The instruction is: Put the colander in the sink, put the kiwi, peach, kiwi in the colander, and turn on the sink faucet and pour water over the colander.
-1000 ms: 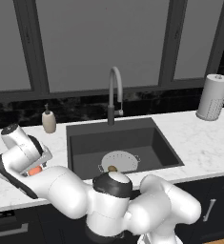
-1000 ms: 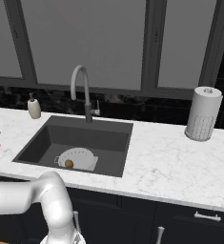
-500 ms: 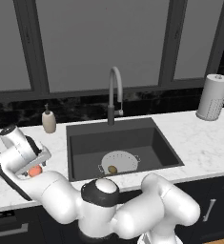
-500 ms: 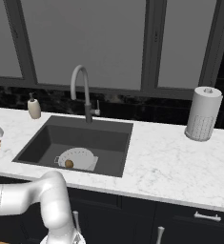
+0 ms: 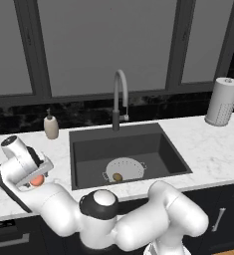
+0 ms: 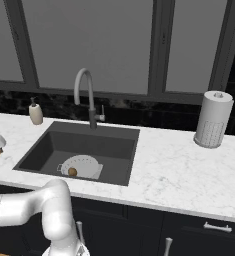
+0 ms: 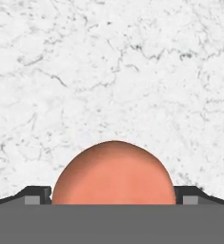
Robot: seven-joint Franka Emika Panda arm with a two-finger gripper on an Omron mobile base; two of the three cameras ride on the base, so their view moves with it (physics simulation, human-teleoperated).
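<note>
Orange-pink peach [image 7: 113, 174] sat between the gripper's [image 7: 113, 195] wide-spread fingers on the marble counter [image 7: 108, 71], ungripped. One kiwi [image 5: 117, 177] lay in the colander [image 5: 131, 167] inside the sink [image 5: 88, 149].

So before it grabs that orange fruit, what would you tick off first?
1. Gripper open, one finger each side of the peach: ok.
2. Peach resting on the marble counter, left of the sink: ok.
3. Fingers low enough to close around the peach: cannot tell.
4. Colander already in the sink: ok.
5. Room left in the colander beside the brownish fruit: ok.
6. Sink faucet running: not ok, no stream seen.
</note>
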